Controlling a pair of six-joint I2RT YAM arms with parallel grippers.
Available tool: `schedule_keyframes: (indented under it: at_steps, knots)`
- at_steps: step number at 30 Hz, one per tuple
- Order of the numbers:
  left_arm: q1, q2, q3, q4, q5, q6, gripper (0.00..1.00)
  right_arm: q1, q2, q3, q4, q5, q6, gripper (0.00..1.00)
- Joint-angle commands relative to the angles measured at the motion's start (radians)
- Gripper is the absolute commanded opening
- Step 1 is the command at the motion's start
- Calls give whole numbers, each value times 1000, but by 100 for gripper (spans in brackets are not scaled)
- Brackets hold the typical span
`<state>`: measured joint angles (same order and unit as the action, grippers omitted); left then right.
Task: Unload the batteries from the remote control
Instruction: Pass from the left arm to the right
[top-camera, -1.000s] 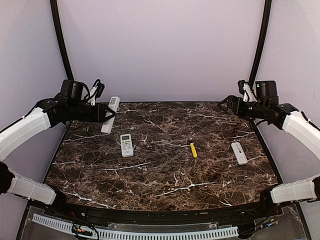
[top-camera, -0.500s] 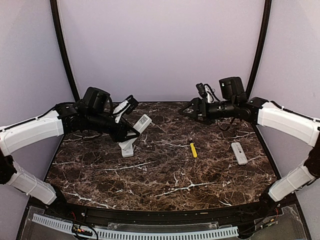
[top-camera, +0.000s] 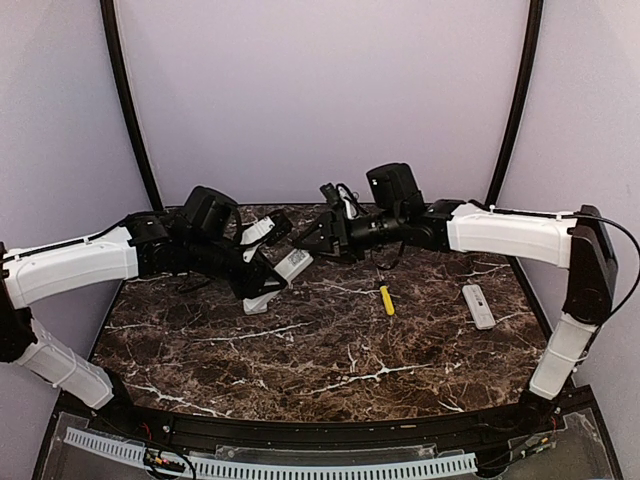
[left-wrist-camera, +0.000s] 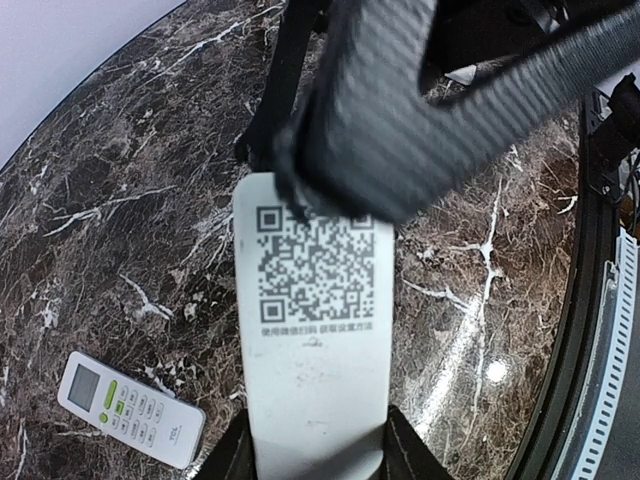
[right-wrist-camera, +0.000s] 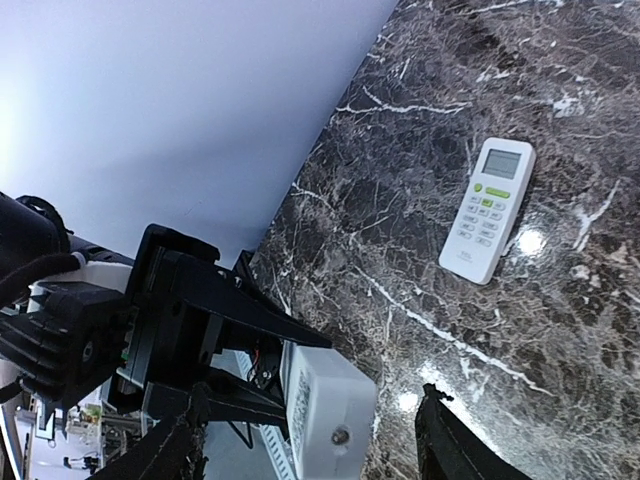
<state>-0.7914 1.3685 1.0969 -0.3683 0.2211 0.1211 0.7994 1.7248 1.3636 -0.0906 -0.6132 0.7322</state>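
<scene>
Batteries are out of sight in every view. The remote control (left-wrist-camera: 315, 340) is off the tabletop (top-camera: 330, 370), lifted above its far middle part, near the centre of the overhead frame. The left end effector (left-wrist-camera: 320, 458) is clamped on it, a finger pressing each long edge. In the left wrist view, the remote's back, printed with a square code, faces the camera and runs up the middle of the frame.

The right end effector (right-wrist-camera: 312, 445) meets it from the opposite side, with its jaws spread wide and gripping nothing. In the right wrist view the remote's end sits between the two fingers without touching either. In the left wrist view one dark woven finger (left-wrist-camera: 420, 110) crosses the remote's far end at the top of the frame.

A second remote (right-wrist-camera: 487, 210) lies face up on the tabletop, partly under the left arm in the overhead view. Right of centre lies a yellow tool (top-camera: 387, 300), and further right a slim white piece (top-camera: 478, 306).
</scene>
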Motion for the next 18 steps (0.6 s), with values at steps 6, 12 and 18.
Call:
schedule_keyframes:
  at_steps: [6,12,18]
  knots:
    - [-8,3,-3,5,-16,17,11,53,103,46,138,-78,75,61]
    - [-8,2,-3,6,-15,17,11,57,126,40,179,-88,111,52]
    - [-9,3,-5,7,-22,19,10,57,144,41,181,-72,147,38]
